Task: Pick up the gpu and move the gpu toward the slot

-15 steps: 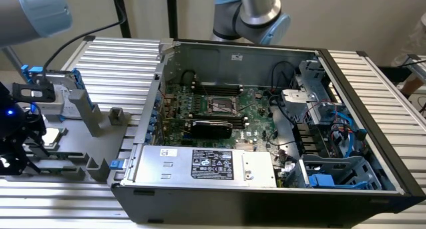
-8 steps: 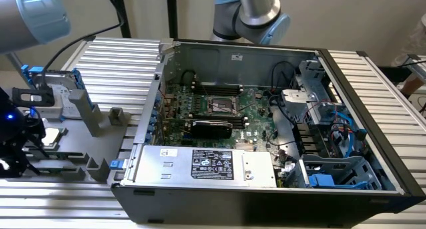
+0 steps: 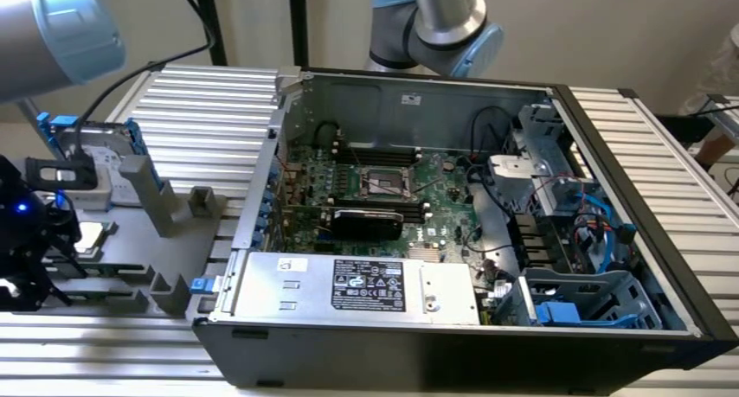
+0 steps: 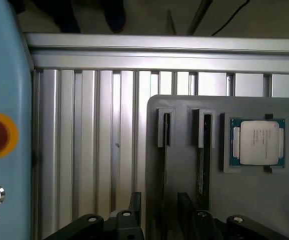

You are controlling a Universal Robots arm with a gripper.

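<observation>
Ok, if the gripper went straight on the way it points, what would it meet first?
Probably the thin dark card standing on edge in the grey tray, lined up between the open jaws of the gripper. Depth is unclear, so that is a guess.

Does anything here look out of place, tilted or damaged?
Nothing stands out. The CPU chip sits square in its pocket on the tray, and two thin cards lie straight in their grooves beside it.

No legible text, just unreadable fine print on the power supply label and the CPU chip.
</observation>
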